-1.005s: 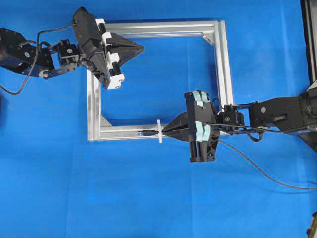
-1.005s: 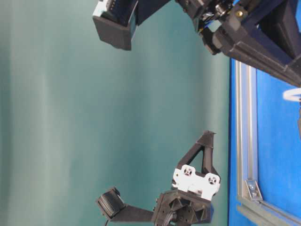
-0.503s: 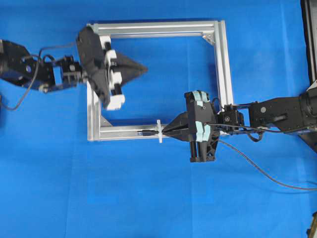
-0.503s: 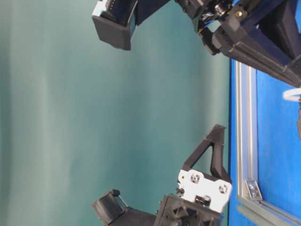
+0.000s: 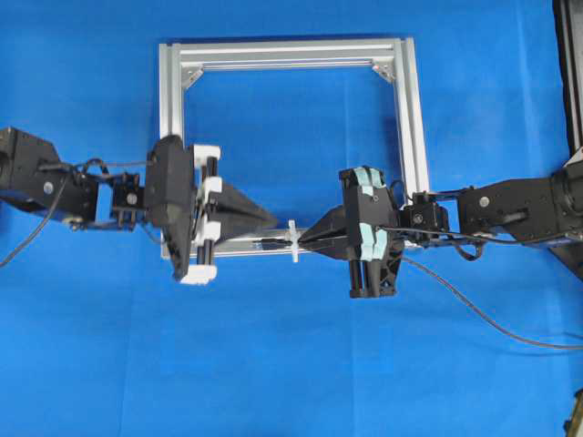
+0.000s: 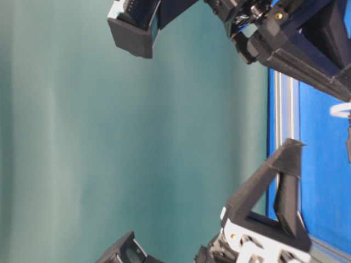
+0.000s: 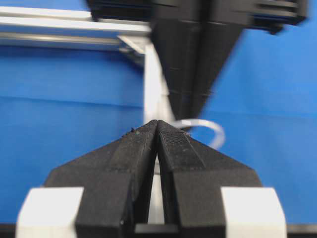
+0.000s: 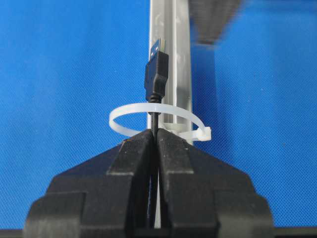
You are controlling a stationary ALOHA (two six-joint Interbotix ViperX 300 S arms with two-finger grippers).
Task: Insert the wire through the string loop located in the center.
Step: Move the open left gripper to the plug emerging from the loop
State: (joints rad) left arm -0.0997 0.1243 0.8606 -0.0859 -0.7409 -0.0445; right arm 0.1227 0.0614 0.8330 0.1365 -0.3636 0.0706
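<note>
Right wrist view: the right gripper (image 8: pixel 154 136) is clamped on the wire (image 8: pixel 156 82), whose plug has passed through the string loop (image 8: pixel 159 119) over the aluminium rail (image 8: pixel 176 59); overhead, the left gripper (image 5: pixel 270 219), jaws pressed together and empty, points at the loop from the opposite side
</note>
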